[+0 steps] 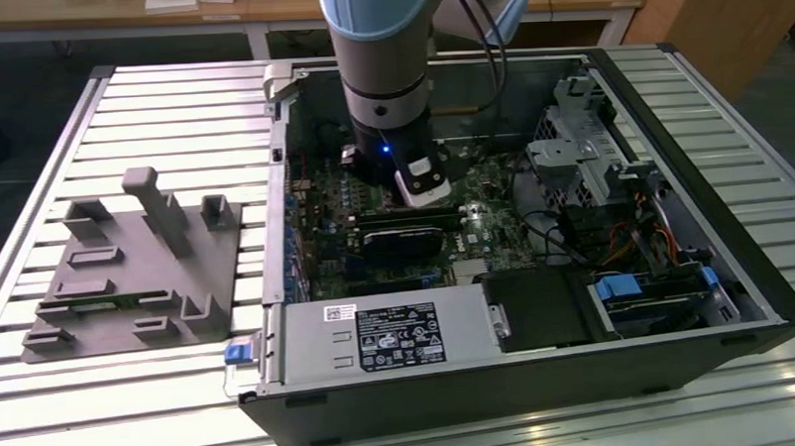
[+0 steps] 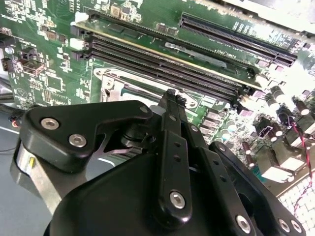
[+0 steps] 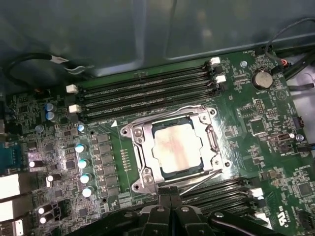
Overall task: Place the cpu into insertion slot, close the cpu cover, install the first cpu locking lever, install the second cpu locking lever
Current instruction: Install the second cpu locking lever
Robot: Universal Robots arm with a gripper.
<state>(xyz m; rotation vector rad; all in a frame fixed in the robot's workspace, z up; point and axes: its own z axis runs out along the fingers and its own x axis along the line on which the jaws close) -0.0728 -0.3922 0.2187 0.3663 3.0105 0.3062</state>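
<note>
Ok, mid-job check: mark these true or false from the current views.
1. The cpu sits inside the insertion slot. True.
2. The cpu cover frames the chip's top. True.
3. The gripper is carrying the cpu. False: the chip lies in the socket, with the gripper at the socket's edge.
4. The arm is working over the grey fixture beside the computer case. False: it reaches down into the open case, above the motherboard.
5. Long black memory slots run alongside the socket. True.
</note>
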